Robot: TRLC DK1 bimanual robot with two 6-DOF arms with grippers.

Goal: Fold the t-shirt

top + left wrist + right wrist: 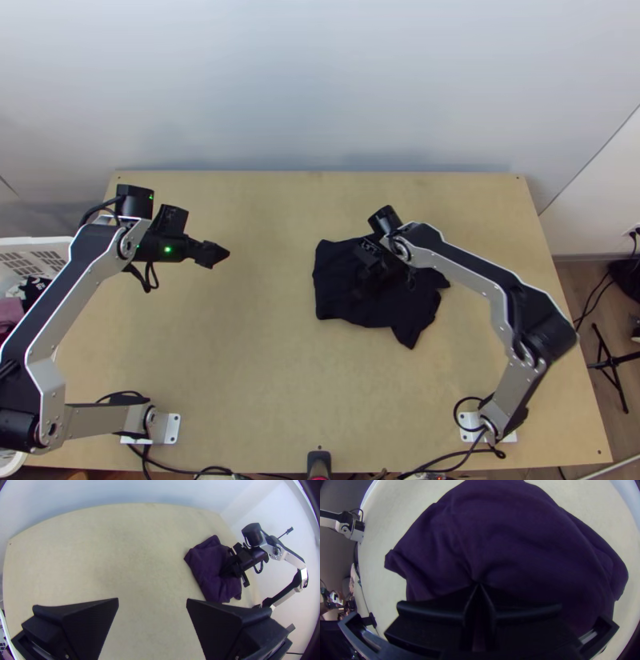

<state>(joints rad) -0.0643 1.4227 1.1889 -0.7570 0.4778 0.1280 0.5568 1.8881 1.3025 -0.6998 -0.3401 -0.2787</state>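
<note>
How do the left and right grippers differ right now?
The left gripper is open, its fingers wide apart; the right gripper is shut on the dark t-shirt, creases running to its tips. The left gripper is over the table's left side, the right gripper further right. Both have flat black fingers.

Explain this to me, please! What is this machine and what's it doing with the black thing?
It's a robot with a left arm and a right arm, both standing on a wooden table. One picture looks down from high above; the other two come from cameras on the wrists, one on each arm. The black thing is a t-shirt, lying rumpled on the table. The right arm's fingers are closed together and seem to pinch a bit of it, because creases run toward their tips. The left arm's fingers are wide apart, holding nothing. The robot's job is to fold the t-shirt.
</note>
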